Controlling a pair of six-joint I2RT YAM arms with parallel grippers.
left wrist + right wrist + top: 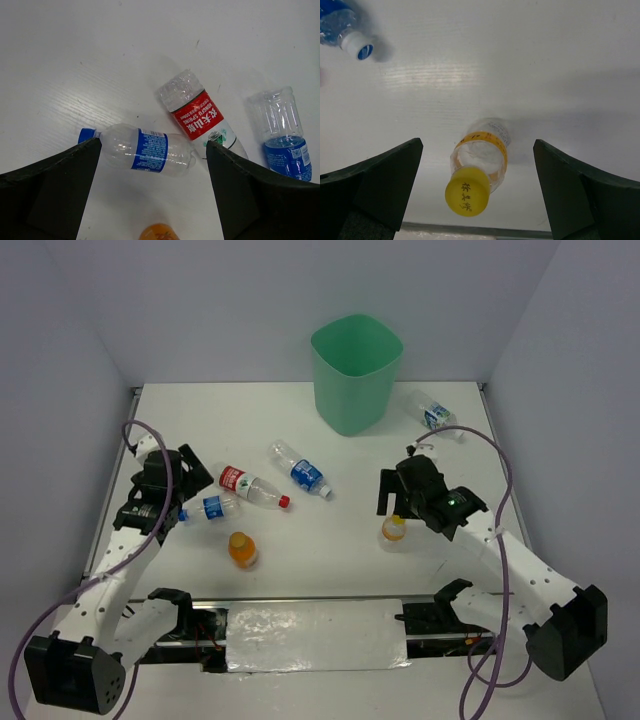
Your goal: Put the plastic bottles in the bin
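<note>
Claw state: the left claw was released, well above the desk and not yet around a blue-labelled bottle. This bottle lay on its side on the desk, at about 9 o'clock in the top view. The right claw was also released, above a yellow-capped bottle that appeared to stand upright at about 4 o'clock. The bin stood at 12 o'clock, and all six bottles were outside it.

Probable faults:
- Roll-out. The blue-labelled bottle was round, so uneven finger contact would likely have rolled it out of the grip.
- Neighbour disturbance. The red-white bottle lay at its 2 o'clock, close enough that contact could not be ruled out. A wide closing stroke could have pushed or pinched both.
- Tip-over. An off-centre descent by the right claw could have toppled the upright bottle.
- Bin strike. A low carry towards 12 o'clock could have hit the rim
</note>
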